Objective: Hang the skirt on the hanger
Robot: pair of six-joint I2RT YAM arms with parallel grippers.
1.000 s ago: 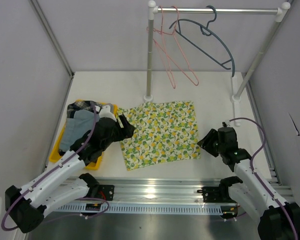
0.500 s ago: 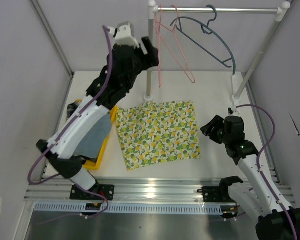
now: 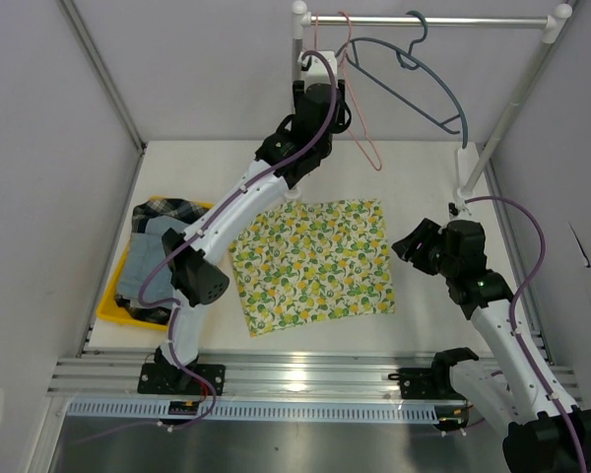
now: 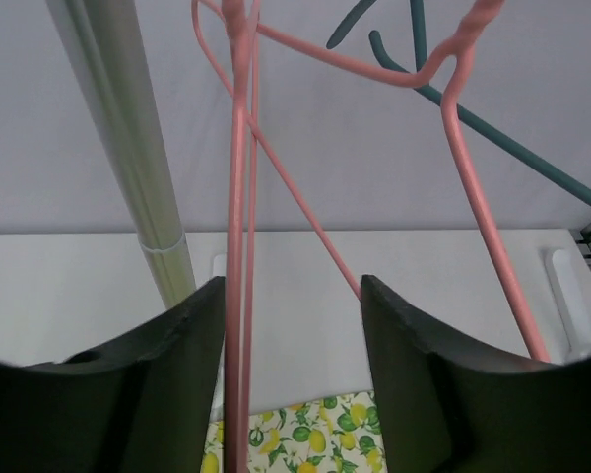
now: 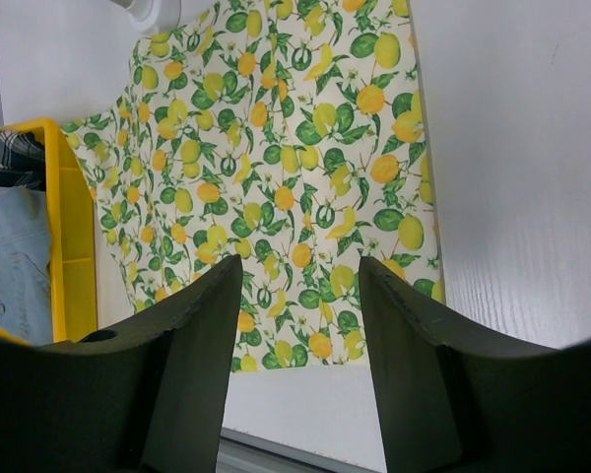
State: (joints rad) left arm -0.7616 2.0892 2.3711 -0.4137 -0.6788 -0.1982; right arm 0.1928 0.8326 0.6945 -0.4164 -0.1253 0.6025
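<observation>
I have my left gripper (image 4: 293, 296) with jaws apart around the thin pink wire hanger (image 4: 235, 296), unclamped, right gripper (image 5: 300, 281) spread wide and empty, pale yellow-green lemon-print cloth skirt (image 3: 315, 258) flat mid-desk (image 3: 424, 177)

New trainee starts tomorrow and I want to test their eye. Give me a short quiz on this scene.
1. How many hangers hang on the rail?
2. True or false: the lemon-print skirt lies flat on the table.
3. What stands between the open fingers of the left gripper? A) skirt B) pink wire hanger C) rail
Key: 1 three; 2 true; 3 B.
</observation>
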